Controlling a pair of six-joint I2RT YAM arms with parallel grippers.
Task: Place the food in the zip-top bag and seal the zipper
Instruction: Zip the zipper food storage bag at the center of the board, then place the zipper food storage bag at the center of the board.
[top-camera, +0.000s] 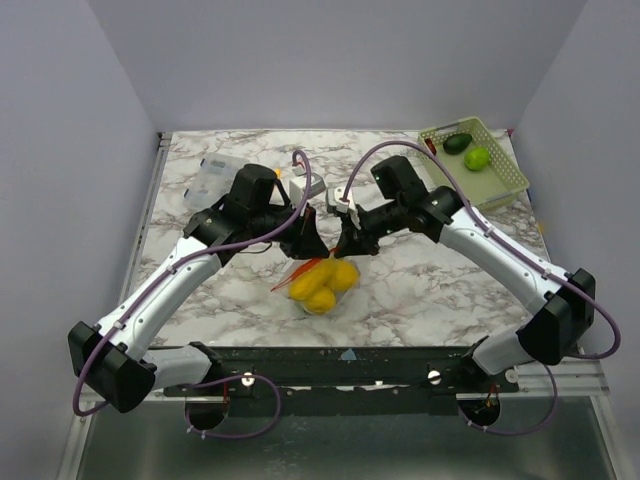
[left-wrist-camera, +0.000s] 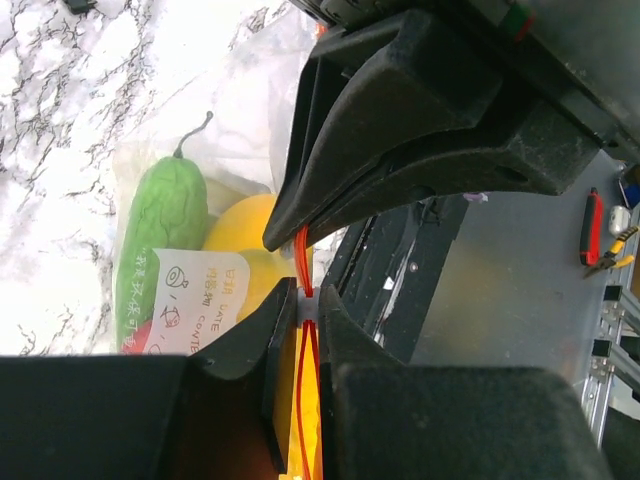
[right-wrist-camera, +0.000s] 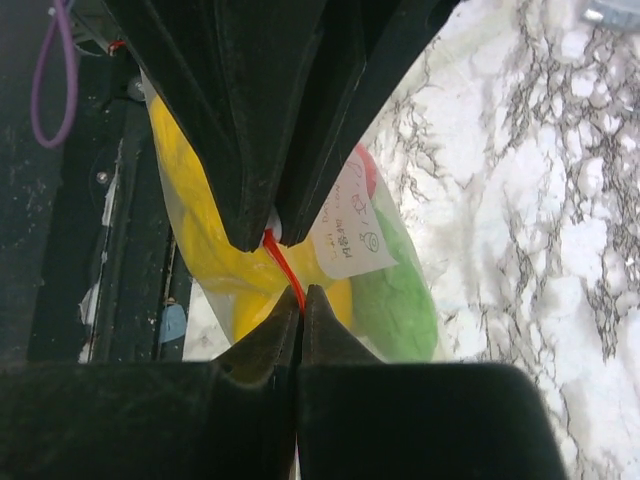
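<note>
Zip-top bag (top-camera: 341, 296) with food (top-camera: 320, 282) inside, seemingly hanging, zipper (right-wrist-camera: 284, 267) nipped tight in left gripper (left-wrist-camera: 305, 306) and right gripper (right-wrist-camera: 300, 302).

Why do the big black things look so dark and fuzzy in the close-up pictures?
Left wrist view: the left gripper sits close to the lens, dark and soft. Right wrist view: the right gripper likewise, the zipper crisp. Top view: even light.

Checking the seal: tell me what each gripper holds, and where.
Both the left gripper and right gripper pinch the zip-top bag by its orange-red zipper.
</note>
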